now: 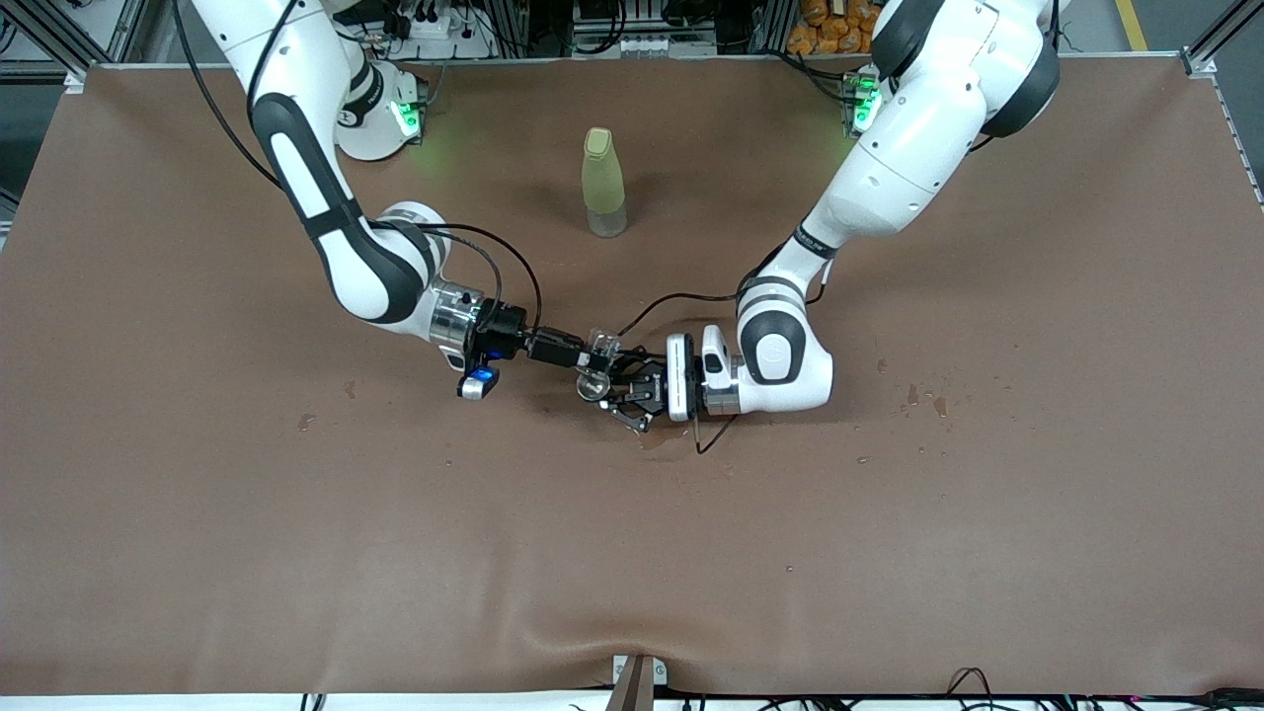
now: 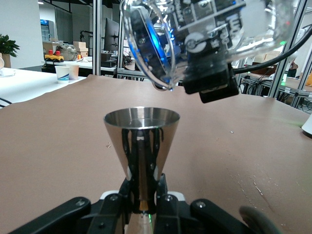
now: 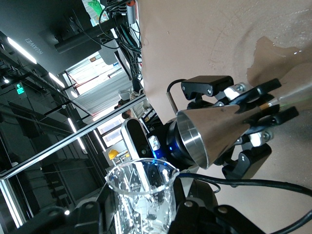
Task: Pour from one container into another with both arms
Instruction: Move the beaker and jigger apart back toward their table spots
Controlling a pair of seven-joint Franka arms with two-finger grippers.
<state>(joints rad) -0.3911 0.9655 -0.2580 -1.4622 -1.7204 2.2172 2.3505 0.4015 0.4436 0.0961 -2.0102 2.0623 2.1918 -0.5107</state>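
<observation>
A steel cone-shaped jigger (image 2: 141,139) stands upright over the middle of the table, with my left gripper (image 2: 144,194) shut on its narrow waist. In the front view the jigger (image 1: 592,385) sits at the left gripper (image 1: 606,388). My right gripper (image 1: 591,352) is shut on a clear glass beaker (image 1: 601,347). The beaker (image 2: 195,34) is tipped, its lip just above the jigger's rim. In the right wrist view the beaker (image 3: 144,192) sits in my right gripper (image 3: 145,217), with the jigger (image 3: 209,131) beside its mouth. Whether liquid is flowing is unclear.
A yellow-green bottle (image 1: 603,183) stands upright between the two robot bases, farther from the front camera than the grippers. A wet patch (image 1: 664,440) marks the brown mat below where the two grippers meet. Small spots (image 1: 923,400) lie toward the left arm's end.
</observation>
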